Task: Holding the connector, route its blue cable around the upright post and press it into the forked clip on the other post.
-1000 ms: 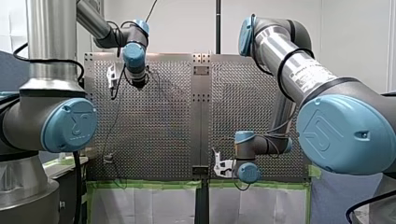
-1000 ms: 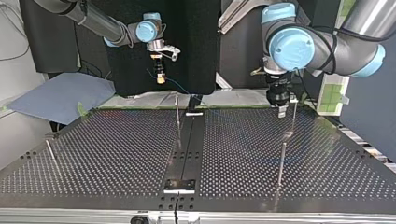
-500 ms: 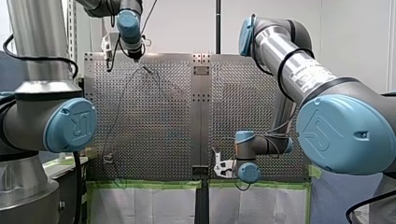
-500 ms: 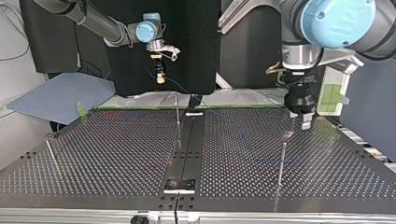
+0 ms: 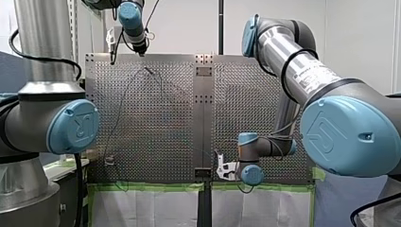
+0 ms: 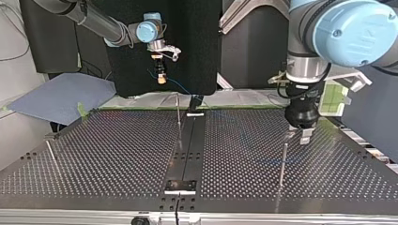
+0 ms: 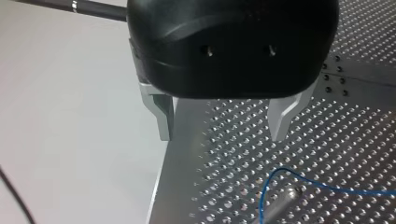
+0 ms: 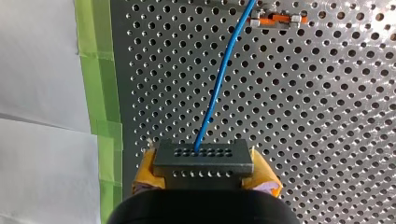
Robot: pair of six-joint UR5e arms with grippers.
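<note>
My right gripper (image 8: pixel 203 171) is shut on a black connector (image 8: pixel 203 156), held between yellow pads. A blue cable (image 8: pixel 219 88) runs from it over the perforated table and past a small orange and white piece (image 8: pixel 278 21). In the top view my right gripper (image 6: pixel 161 77) hangs above the table's far edge with the connector. My left gripper (image 7: pixel 222 126) is open and holds nothing. Just ahead of its metal fingers (image 7: pixel 163 116), the blue cable (image 7: pixel 327 188) bends around a post tip (image 7: pixel 280 205). In the top view my left gripper (image 6: pixel 305 135) hovers by two posts (image 6: pixel 283 161) at the right.
A thin post (image 6: pixel 178 112) stands near the table's middle rail, and another (image 6: pixel 49 152) leans at the top view's left. Green tape (image 8: pixel 100 93) lines the table edge beside the connector. A blue sheet (image 6: pixel 61 96) lies beyond the far left corner.
My left arm has swung, in the top view, from the far edge toward the near right, over the posts. In the front view its gripper went up. My right arm has not moved.
</note>
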